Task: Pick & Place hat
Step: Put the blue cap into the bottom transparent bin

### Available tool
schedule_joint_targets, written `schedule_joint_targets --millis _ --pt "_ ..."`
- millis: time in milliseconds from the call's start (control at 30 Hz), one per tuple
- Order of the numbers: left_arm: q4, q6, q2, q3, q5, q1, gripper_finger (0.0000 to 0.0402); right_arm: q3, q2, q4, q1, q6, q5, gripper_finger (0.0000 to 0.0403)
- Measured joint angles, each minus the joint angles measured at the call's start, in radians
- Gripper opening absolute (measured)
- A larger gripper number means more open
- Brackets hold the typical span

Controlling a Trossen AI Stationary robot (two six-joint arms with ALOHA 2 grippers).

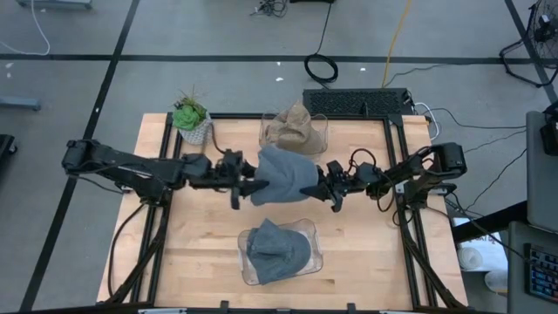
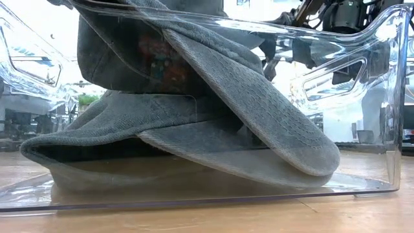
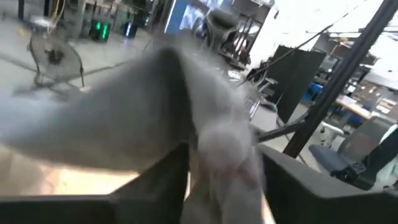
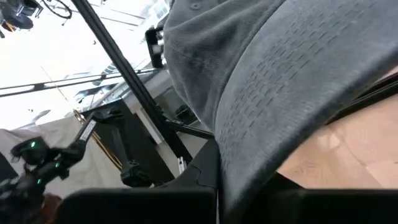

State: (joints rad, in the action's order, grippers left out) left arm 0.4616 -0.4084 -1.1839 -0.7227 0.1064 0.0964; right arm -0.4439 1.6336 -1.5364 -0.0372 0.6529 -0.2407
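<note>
We see the grey hat (image 1: 281,175) held up over mid-bench (image 1: 192,244), between both arms. Left pincer (image 1: 247,184) is letting go of its left edge, right pincer (image 1: 319,185) clenched on its right edge (brim fills the right wrist view). Another grey hat (image 1: 277,249) lies in the near clear bin (image 1: 311,228); a tan hat (image 1: 292,127) in the far one.

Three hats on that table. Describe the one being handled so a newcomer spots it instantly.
On the light wooden table, look at the centre, between the far clear bin with the tan hat and the near clear bin with a grey cap. The grey-blue fabric hat hangs there between left gripper and right gripper: the only one outside a bin.
</note>
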Motion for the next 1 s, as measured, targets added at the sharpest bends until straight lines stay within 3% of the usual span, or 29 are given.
schedule_joint_targets --millis 233,433,533,600,767,867,1000 --pt "-0.207 0.038 0.255 -0.001 0.063 -0.011 0.0278 0.024 -0.092 0.04 0.0 -0.011 -0.005 0.0002" --pt "-0.405 0.022 0.377 -0.001 0.181 -0.009 0.0302 0.01 -0.254 0.227 0.071 0.083 -0.169 0.0001" --pt "-0.481 0.002 0.384 -0.001 0.224 -0.01 0.0299 -0.017 -0.344 0.442 0.166 0.102 -0.174 0.0001" --pt "-0.502 0.0 0.373 -0.001 0.242 -0.01 0.0295 -0.045 -0.398 0.655 0.247 0.09 -0.093 0.0001" --pt "-0.521 -0.016 0.335 0.0 0.26 -0.01 0.0284 -0.14 -0.446 1.1 0.44 0.081 0.286 0.0001" --pt "-0.519 -0.019 0.314 0.0 0.262 -0.01 0.0279 -0.171 -0.428 1.132 0.527 0.114 0.456 0.0001" --pt "-0.515 -0.019 0.293 0.0 0.262 -0.011 0.028 -0.204 -0.371 1.075 0.603 0.145 0.548 0.0"
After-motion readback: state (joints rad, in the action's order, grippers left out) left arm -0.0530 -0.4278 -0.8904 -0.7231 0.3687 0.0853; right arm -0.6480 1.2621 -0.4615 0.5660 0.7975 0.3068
